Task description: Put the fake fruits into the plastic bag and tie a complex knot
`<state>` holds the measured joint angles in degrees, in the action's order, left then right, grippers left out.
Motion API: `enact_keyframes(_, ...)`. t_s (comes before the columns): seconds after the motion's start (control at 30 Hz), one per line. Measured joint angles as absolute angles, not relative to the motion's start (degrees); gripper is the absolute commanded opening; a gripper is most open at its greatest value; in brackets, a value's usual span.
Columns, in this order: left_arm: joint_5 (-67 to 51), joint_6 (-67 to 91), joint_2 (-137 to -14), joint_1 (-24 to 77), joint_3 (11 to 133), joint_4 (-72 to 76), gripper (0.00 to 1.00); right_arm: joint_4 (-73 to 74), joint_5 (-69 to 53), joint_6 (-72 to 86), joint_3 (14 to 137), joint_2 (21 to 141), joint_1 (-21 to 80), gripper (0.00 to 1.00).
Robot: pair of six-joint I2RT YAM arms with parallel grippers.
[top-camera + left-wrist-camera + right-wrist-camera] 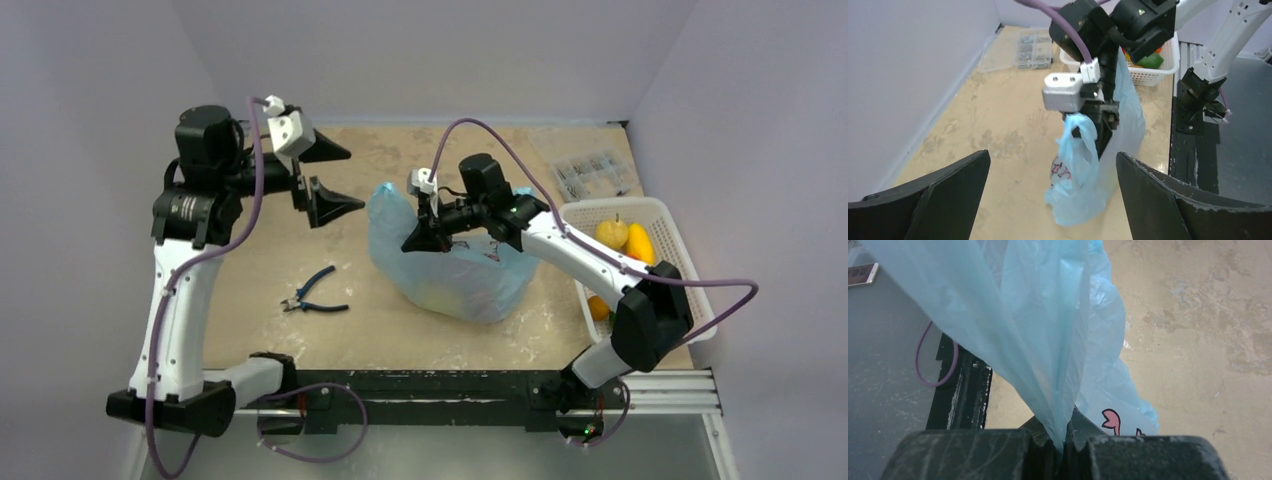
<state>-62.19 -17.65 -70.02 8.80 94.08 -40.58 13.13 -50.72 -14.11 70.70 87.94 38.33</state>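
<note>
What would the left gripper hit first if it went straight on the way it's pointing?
The left gripper is open and aimed at the blue plastic bag, which hangs from the shut right gripper. It would probably touch the bag first, though depth is unclear.

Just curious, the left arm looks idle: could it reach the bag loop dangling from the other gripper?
Probably yes: the left gripper is open and faces the bag loop, which hangs from the shut right gripper, with nothing between them.
</note>
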Motion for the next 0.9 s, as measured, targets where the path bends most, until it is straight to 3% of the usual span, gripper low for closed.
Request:
enact_keyframes(0.17,-65.3,-17.8,-59.4,2.0,81.3,-43.8,1.00,15.0,-51.2,-16.3,71.5,87.5,38.3,0.00)
enact_keyframes(0.3,-66.1,-17.9,-55.5,3.7,66.7,-37.9,0.99,16.6,-51.7,-17.4,72.5,87.4,38.3,0.00)
enact_keyframes(0.43,-61.6,-15.7,-58.8,11.6,58.2,-29.5,0.85,17.6,-52.0,-18.6,73.3,87.0,38.3,0.00)
enact_keyframes(0.63,-58.8,-11.7,-65.2,18.0,58.2,-17.3,0.70,21.3,-52.0,-22.3,73.9,86.8,38.3,0.00)
enact_keyframes(0.67,-58.7,-11.1,-65.3,18.3,58.2,-16.1,0.72,22.0,-52.0,-23.0,73.9,86.7,38.3,0.00)
enact_keyframes(0.77,-58.4,-8.9,-65.3,19.5,58.3,-12.2,0.98,23.7,-52.0,-24.9,73.9,86.4,38.3,0.00)
enact_keyframes(0.9,-56.0,-5.2,-65.0,20.6,57.6,-7.4,0.97,24.5,-52.1,-26.1,73.9,85.8,38.3,0.00)
